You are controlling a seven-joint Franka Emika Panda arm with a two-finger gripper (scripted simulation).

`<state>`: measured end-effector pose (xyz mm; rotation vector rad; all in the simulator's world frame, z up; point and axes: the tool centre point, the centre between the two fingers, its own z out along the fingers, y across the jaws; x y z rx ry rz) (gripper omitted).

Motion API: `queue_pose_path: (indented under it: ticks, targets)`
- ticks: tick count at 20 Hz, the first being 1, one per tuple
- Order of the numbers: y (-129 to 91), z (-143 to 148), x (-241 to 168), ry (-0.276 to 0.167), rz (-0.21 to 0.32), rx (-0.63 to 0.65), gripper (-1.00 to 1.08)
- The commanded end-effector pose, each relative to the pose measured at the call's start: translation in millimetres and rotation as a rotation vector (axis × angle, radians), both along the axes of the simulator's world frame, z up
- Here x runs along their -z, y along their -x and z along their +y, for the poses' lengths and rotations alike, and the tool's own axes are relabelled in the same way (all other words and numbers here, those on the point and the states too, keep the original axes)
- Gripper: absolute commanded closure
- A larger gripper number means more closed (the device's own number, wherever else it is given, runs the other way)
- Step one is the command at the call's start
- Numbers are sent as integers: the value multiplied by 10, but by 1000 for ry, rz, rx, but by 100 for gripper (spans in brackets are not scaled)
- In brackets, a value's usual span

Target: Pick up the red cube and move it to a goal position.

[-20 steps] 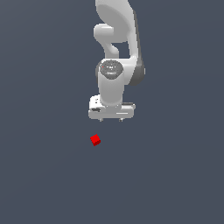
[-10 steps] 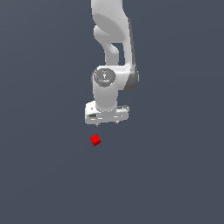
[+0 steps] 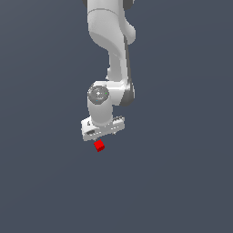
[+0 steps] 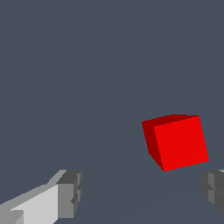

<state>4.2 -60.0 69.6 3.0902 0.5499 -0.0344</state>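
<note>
The red cube (image 3: 99,146) is a tiny bright red cube on the plain grey floor. My white gripper (image 3: 103,134) hangs from the arm just above and behind it in the exterior view, close to the cube. In the wrist view the red cube (image 4: 176,141) lies ahead of the gap between the two fingertips (image 4: 69,193), nearer one side, and nothing touches it. The jaws stand wide apart and hold nothing.
Only the flat dark grey floor (image 3: 182,182) surrounds the arm. No goal marker shows.
The arm has lowered and swung toward the exterior view's left, bringing the gripper down close over the cube. The cube has not moved.
</note>
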Motion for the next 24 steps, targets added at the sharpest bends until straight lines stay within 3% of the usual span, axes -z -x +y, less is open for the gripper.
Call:
queue_pose_path:
  ticks: [1,10,18,19,24]
  targets:
    - [-58,-83,120,-2,-5,-56,-92]
    - [-240,-269,414,-8,-17,-194,-92]
    - [-306,-312,497,-9,-20,-234,-92]
    - [-306,-312,497,-9,-20,-234,108]
    - [-306,-312,497,-9,-20,-234,108]
